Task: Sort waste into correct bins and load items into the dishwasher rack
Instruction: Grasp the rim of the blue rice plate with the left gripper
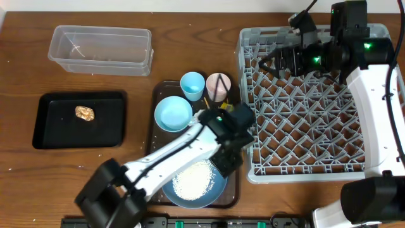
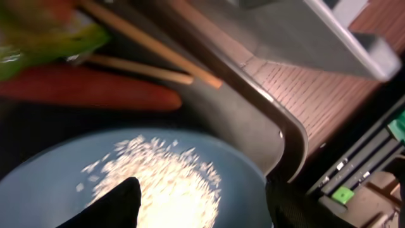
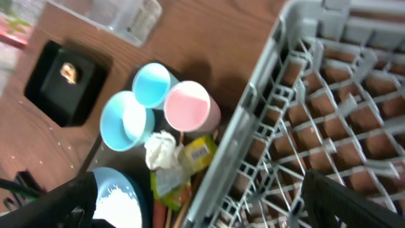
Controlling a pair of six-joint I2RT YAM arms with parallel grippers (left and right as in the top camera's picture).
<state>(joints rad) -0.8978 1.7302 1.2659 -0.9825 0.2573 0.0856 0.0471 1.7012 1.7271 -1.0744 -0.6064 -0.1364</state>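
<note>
**Left gripper** (image 2: 201, 191): the jaws are spread and hold nothing. They are poised over the loose white rice (image 2: 161, 180) on the large blue plate (image 2: 44, 183). Whether the fingertips (image 2: 123, 202) touch the plate cannot be told.

Hazard: rice cannot be pinched, so the plate itself probably has to be lifted and tipped. A grip on one rim is likely to tilt it and spill grains onto the brown serving tray (image 2: 281, 126) or the table (image 1: 190, 38). The clear tub (image 1: 101, 45) and the black tray (image 1: 57, 130) lie well apart from the plate, toward 10 o'clock in the overhead view, so any carry is long.

In the left wrist view the orange carrot (image 2: 95, 88) and two chopsticks (image 2: 152, 45) lie just beside the plate at 12 o'clock. A finger sweep may knock them.

**Right gripper** (image 3: 199, 183): the jaws are released and empty, above the 11 o'clock corner of the dishwasher rack (image 3: 247, 117). A descent risks snagging a finger on the pegs.

**Limits of view:**
- Overhead, the left arm covers the carrot, the chopsticks, the yellow-green wrapper (image 3: 199, 152) and the tissue (image 3: 161, 151).
- Both wrist views are blurred.
- The plate is cut off at the frame edge.
- The brown lump (image 1: 85, 113) rests in the black tray.
</note>
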